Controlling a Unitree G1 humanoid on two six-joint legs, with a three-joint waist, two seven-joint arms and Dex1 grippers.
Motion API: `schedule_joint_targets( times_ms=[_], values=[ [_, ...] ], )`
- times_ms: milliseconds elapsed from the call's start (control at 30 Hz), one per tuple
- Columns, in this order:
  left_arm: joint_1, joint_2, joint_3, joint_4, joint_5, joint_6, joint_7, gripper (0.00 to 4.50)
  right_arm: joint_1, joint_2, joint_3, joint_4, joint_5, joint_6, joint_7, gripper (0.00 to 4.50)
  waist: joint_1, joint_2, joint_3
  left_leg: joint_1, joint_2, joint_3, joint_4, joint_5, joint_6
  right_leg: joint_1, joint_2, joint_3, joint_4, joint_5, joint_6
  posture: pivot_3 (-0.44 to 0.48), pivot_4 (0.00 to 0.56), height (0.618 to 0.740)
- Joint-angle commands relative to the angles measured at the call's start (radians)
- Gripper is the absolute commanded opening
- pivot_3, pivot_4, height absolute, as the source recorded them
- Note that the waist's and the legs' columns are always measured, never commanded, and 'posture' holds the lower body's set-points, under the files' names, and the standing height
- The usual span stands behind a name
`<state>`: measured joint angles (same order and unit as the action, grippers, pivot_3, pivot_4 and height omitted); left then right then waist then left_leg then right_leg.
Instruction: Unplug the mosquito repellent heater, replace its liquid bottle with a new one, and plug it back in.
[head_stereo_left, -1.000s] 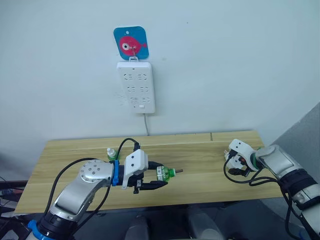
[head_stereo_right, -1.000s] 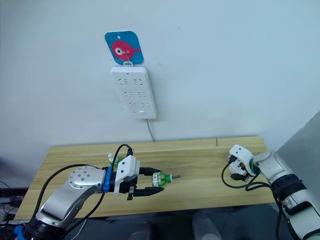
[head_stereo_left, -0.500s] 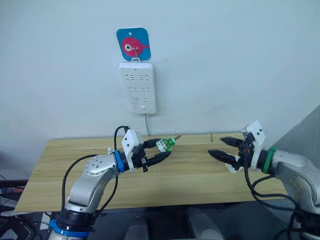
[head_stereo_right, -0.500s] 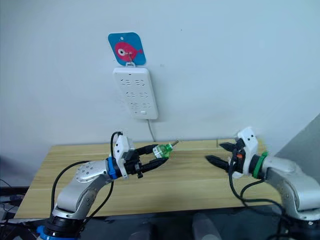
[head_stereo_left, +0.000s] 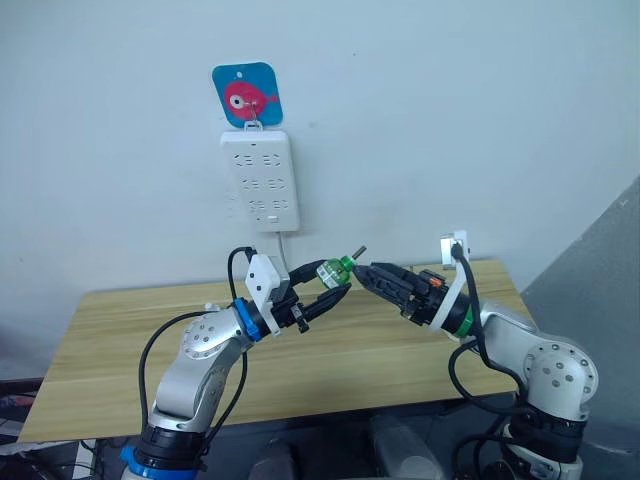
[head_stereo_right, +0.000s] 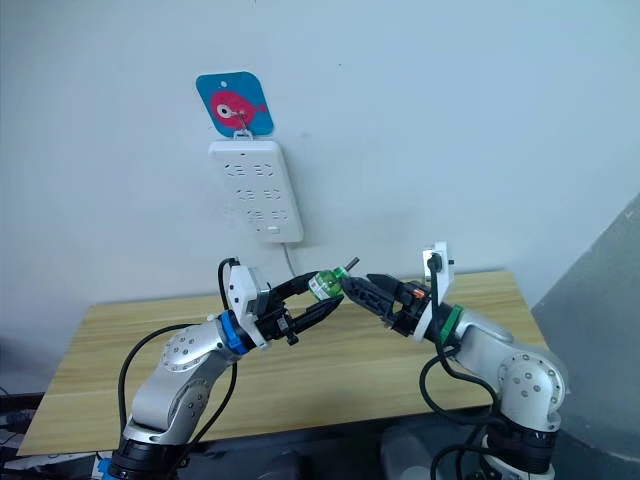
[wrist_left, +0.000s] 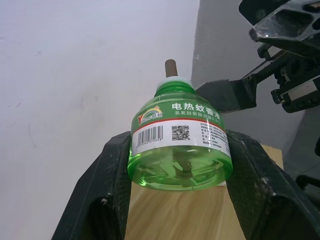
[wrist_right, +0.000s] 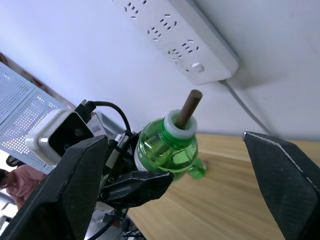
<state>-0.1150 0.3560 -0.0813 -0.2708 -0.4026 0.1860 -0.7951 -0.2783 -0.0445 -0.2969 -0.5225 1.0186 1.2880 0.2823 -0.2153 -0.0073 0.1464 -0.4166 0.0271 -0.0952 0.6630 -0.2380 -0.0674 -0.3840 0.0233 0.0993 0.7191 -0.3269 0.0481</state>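
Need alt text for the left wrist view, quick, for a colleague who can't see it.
The left gripper holds a green bottle by its base, wick up, over the table. The right gripper is close behind it.

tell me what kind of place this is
Probably an indoor test corner set up like a home: a wooden table against a plain wall, a white power strip hanging from a fish-picture hook.
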Motion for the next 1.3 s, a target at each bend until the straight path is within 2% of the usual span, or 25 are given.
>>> schedule_joint_targets(
  times_ms=[33, 367, 467, 767, 1033, 1233, 1267, 1300],
  values=[
    [-0.021, -0.003, -0.011, -0.055, 0.007, -0.021, 0.010, 2.25, -0.032, 0.018, 0.039, 0.010, 0.051, -0.032, -0.028, 4.50, -0.006, 0.001, -0.001, 0.000, 0.000, 0.000, 0.000, 0.000, 0.000, 0.000, 0.000, 0.000, 0.000, 0.000, 0.000, -0.237, 0.074, 0.692],
    [-0.031, -0.006, -0.025, -0.115, -0.009, 0.046, 0.047, 2.25, -0.076, 0.034, 0.081, 0.082, 0.102, -0.105, -0.078, 4.50, -0.008, 0.001, -0.008, 0.000, 0.000, 0.000, 0.000, 0.000, 0.000, 0.000, 0.000, 0.000, 0.000, 0.000, 0.000, -0.226, 0.075, 0.692],
    [-0.033, -0.005, -0.021, -0.120, -0.010, 0.055, 0.055, 2.25, -0.073, 0.027, 0.085, 0.089, 0.141, -0.112, -0.090, 3.91, -0.008, 0.002, -0.008, 0.000, 0.000, 0.000, 0.000, 0.000, 0.000, 0.000, 0.000, 0.000, 0.000, 0.000, 0.000, -0.224, 0.076, 0.692],
    [-0.017, -0.001, -0.025, -0.119, -0.003, 0.047, 0.052, 2.25, -0.067, 0.013, 0.117, 0.101, 0.221, -0.134, -0.131, 0.95, -0.007, 0.002, -0.009, 0.000, 0.000, 0.000, 0.000, 0.000, 0.000, 0.000, 0.001, 0.000, 0.000, 0.000, 0.000, -0.217, 0.075, 0.692],
    [0.006, 0.020, -0.029, -0.118, -0.008, 0.038, 0.028, 2.25, -0.057, -0.019, 0.156, 0.095, 0.226, -0.167, -0.139, 0.85, -0.006, 0.002, -0.009, 0.000, 0.000, 0.000, 0.000, 0.000, 0.000, 0.000, 0.000, 0.000, 0.000, 0.000, 0.000, -0.209, 0.075, 0.692],
    [0.049, 0.105, -0.016, -0.097, 0.043, 0.004, -0.006, 4.16, -0.055, -0.061, 0.170, 0.109, 0.139, -0.250, -0.122, 0.85, -0.006, 0.002, -0.009, 0.000, 0.000, 0.000, 0.000, 0.000, 0.000, 0.000, 0.001, 0.000, 0.000, 0.000, 0.000, -0.198, 0.075, 0.692],
    [0.065, 0.126, -0.010, -0.097, 0.051, 0.002, -0.013, 4.41, -0.053, -0.082, 0.184, 0.110, 0.090, -0.280, -0.106, 0.85, -0.006, 0.002, -0.009, 0.000, 0.000, 0.000, -0.001, 0.000, 0.000, -0.001, 0.001, 0.000, 0.000, 0.000, 0.000, -0.194, 0.077, 0.692],
    [0.080, 0.146, -0.003, -0.097, 0.056, 0.009, -0.014, 4.45, -0.048, -0.109, 0.208, 0.116, 0.028, -0.318, -0.080, 0.85, -0.005, 0.002, -0.009, 0.000, 0.000, 0.000, -0.001, 0.000, 0.000, -0.001, 0.001, 0.000, 0.000, 0.000, 0.000, -0.194, 0.077, 0.692]
  ],
)
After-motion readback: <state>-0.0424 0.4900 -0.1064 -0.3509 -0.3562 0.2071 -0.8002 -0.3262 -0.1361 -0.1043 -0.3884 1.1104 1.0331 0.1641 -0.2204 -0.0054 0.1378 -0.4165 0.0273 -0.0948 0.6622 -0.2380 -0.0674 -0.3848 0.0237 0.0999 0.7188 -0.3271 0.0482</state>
